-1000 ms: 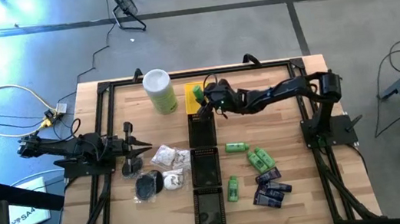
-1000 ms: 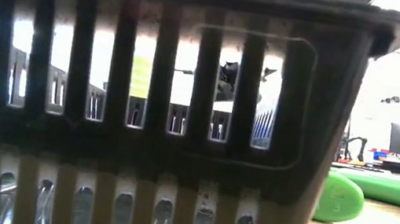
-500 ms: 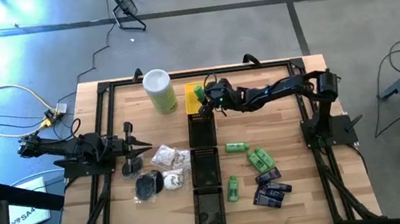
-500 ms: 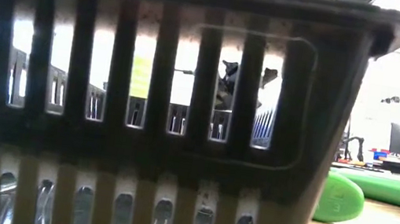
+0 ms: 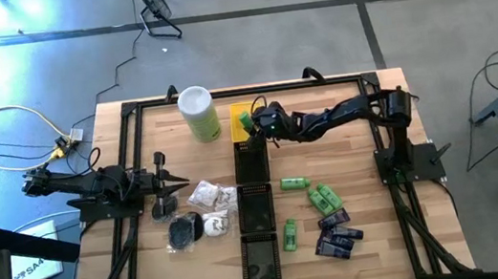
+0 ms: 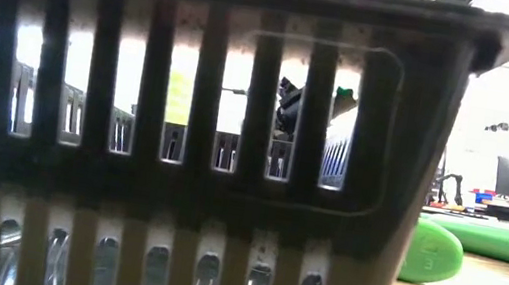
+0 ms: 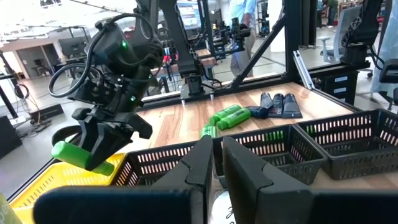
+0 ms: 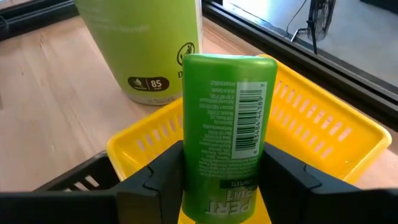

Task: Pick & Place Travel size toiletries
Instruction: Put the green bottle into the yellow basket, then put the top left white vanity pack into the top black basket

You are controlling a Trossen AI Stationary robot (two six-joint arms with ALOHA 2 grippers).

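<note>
- Right gripper point(image 8: 221, 180) fingers clamp a green bottle point(image 8: 227, 134), its long axis running crosswise to them.
- The bottle hangs directly above the yellow tray point(image 8: 323, 134), so I judge the coming move a short drop.
- Left wrist view shows the bottle point(image 7: 78, 155) clear of the tray's rim; the high view hides that gap.
- Left gripper point(image 7: 214, 165), fingers pressed together, waits far off.
</note>
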